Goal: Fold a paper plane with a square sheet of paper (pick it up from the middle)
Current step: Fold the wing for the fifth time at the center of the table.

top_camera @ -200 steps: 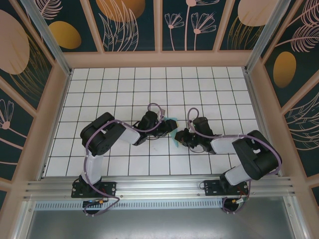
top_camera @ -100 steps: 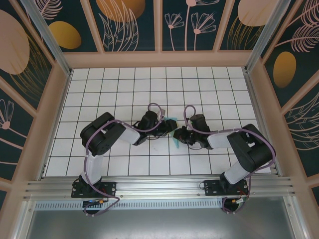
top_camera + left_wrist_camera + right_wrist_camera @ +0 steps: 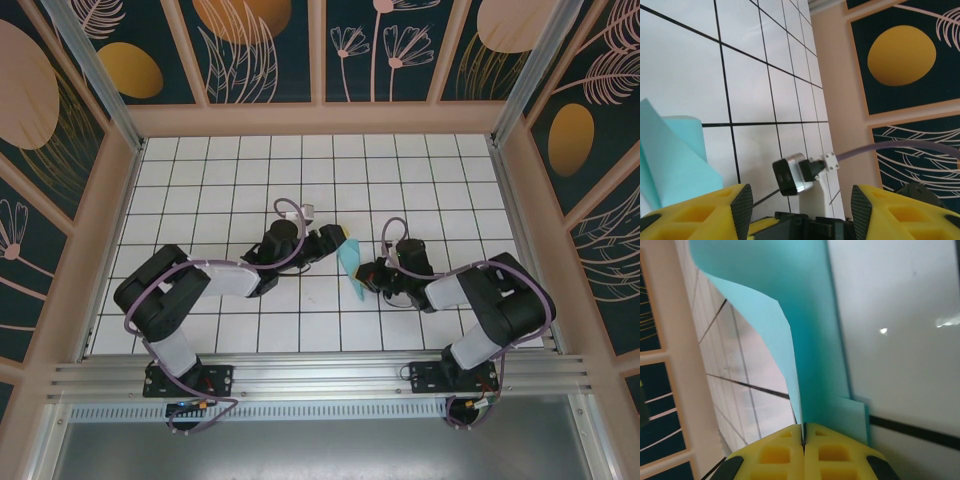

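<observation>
The right claw [image 3: 362, 279] was clenched on the square sheet of paper [image 3: 350, 262], and the right wrist view left no doubt: the two yellow fingers [image 3: 777, 455] were pressed flat together with the cyan sheet [image 3: 810, 315] pinched in the seam between them [image 3: 803, 427]. From that pinch the paper rose away from the claw, already creased and narrowed, one flap curling loose to the side.

From above, the sheet stood as a slim strip in the middle of the white gridded surface [image 3: 200, 200]. Its long axis ran from the far end by the left claw [image 3: 335, 240] down past the right claw's grip to the free near end. So the right arm had the right edge partway along and the left claw sat just beside the free far end, the nearer of the two to any work there.

That left claw was released. Its yellow fingers [image 3: 715, 207] stood apart with nothing between them [image 3: 800, 200], and the paper [image 3: 670, 160] lay off to one side of the gap, outside the left-hand finger. My read was that the next move hinged on this offset: the left claw had to shift sideways toward the sheet before it could close on it.
</observation>
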Robot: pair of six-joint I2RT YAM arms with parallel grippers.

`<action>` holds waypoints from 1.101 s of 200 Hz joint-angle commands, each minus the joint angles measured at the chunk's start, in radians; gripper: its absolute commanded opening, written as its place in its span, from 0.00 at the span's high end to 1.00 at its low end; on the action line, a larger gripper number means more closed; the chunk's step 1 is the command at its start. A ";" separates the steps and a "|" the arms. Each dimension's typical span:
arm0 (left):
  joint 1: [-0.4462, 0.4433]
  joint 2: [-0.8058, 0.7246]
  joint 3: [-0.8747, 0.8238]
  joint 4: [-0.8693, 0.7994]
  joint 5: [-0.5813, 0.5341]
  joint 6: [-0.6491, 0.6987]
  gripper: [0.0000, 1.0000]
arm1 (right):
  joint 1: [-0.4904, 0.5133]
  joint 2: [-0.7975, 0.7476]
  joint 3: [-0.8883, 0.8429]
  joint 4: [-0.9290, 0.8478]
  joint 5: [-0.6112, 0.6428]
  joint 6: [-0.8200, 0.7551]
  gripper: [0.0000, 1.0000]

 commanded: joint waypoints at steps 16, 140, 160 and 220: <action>0.007 -0.001 -0.017 0.011 -0.035 0.019 0.43 | -0.024 -0.036 -0.055 0.215 -0.060 0.145 1.00; 0.006 0.185 0.066 0.125 0.129 -0.039 0.48 | -0.032 0.105 -0.113 0.283 -0.034 0.279 1.00; 0.006 0.211 0.086 0.135 0.153 -0.040 0.48 | -0.033 0.114 -0.108 0.272 -0.039 0.273 1.00; 0.006 0.272 0.122 0.133 0.205 -0.037 0.49 | -0.033 0.106 -0.086 0.201 -0.038 0.230 1.00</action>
